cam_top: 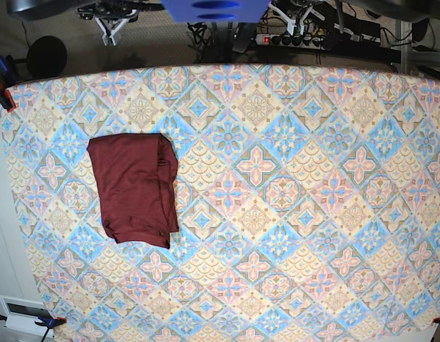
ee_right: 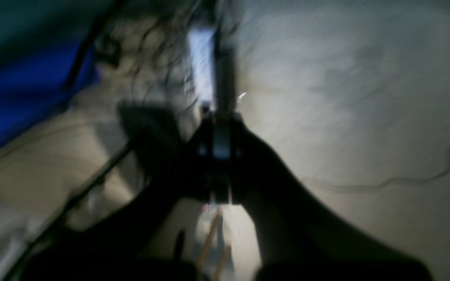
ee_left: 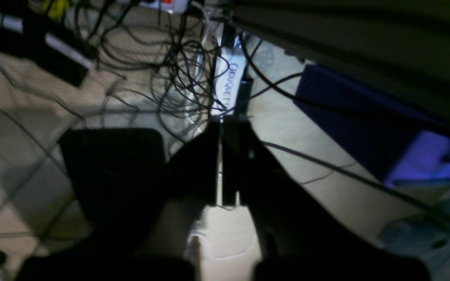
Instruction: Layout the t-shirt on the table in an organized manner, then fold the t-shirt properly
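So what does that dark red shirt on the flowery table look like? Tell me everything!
The plain dark maroon-red knit t-shirt is soft-looking with no print. It lies flat, folded into a rough rectangle, with a layered, slightly wrinkled fold running down its right edge and uneven bottom corners. It sits on the left part of the table covered in pastel blue, pink and cream diamond tiles. Only that cloth touches it; no gripper is near it.

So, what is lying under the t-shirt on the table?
Under the t-shirt only the patterned table cloth shows, continuing all around its edges. The shirt lies folded in layers, so the cloth directly beneath it, and anything between its layers, is covered and cannot be seen.
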### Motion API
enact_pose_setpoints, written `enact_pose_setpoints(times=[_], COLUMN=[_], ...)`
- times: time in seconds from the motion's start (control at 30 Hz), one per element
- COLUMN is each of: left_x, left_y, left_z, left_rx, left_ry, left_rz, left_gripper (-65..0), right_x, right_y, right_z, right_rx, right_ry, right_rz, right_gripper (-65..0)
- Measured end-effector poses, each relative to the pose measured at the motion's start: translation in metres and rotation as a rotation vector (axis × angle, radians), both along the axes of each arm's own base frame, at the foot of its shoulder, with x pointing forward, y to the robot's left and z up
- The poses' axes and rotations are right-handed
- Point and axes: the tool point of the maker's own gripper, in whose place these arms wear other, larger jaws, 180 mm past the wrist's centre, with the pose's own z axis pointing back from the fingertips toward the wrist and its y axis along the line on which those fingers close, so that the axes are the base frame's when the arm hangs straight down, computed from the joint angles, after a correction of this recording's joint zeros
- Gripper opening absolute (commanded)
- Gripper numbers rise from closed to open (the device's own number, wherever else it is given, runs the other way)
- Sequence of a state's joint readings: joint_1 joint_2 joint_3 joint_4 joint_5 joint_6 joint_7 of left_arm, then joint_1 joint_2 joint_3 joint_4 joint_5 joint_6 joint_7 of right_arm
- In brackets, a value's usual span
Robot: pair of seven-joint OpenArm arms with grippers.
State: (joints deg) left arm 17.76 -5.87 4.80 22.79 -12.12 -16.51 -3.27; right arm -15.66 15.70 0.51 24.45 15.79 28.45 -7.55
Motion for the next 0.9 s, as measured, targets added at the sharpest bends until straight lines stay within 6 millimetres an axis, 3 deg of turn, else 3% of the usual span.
enact_pose_setpoints(times=[0.07, 0.2, 0.23, 0.3, 0.37, 0.43, 0.53, 0.6, 0.7, 0.8, 0.83, 0.9], left_x=[0.007, 0.014, 0.013, 0.011, 0.011, 0.011, 0.012, 0.013, 0.013, 0.014, 0.014, 0.014], left_y=[-0.001, -0.015, -0.024, -0.027, -0.03, -0.035, -0.045, -0.047, -0.047, -0.058, -0.059, -0.065], left_z=[-0.003, -0.003, -0.003, -0.003, -0.003, -0.003, -0.002, -0.002, -0.002, -0.001, -0.001, 0.0], left_rx=[0.004, -0.018, -0.032, -0.039, -0.042, -0.049, -0.065, -0.068, -0.069, -0.084, -0.085, -0.093], left_ry=[-0.027, -0.067, -0.066, -0.063, -0.063, -0.064, -0.066, -0.067, -0.068, -0.07, -0.07, -0.07], left_rz=[-0.029, -0.112, -0.123, -0.131, -0.132, -0.128, -0.122, -0.122, -0.121, -0.115, -0.112, -0.11], left_gripper=[-64.8, -64.8, -64.8, -64.8, -64.8, -64.8, -64.8, -64.8, -64.8, -64.8, -64.8, -64.8], right_x=[0.003, -0.028, -0.031, -0.035, -0.027, -0.015, -0.007, -0.018, -0.035, -0.036, -0.033, -0.026], right_y=[0.01, 0.058, 0.056, 0.031, 0.004, -0.011, 0.002, 0.013, -0.003, -0.016, -0.009, 0.025], right_z=[-0.008, -0.016, -0.017, -0.02, -0.021, -0.021, -0.024, -0.026, -0.025, -0.024, -0.025, -0.029], right_rx=[-0.029, 0.008, -0.017, -0.111, -0.192, -0.225, -0.208, -0.212, -0.292, -0.335, -0.331, -0.261], right_ry=[0.01, 0.096, 0.096, 0.11, 0.102, 0.086, 0.072, 0.107, 0.153, 0.149, 0.141, 0.129], right_rz=[-0.027, -0.05, -0.059, -0.07, -0.077, -0.087, -0.097, -0.098, -0.101, -0.108, -0.113, -0.119], right_gripper=[-65.0, -65.0, -65.0, -65.0, -65.0, -65.0, -65.0, -65.0, -65.0, -65.0, -65.0, -65.0])
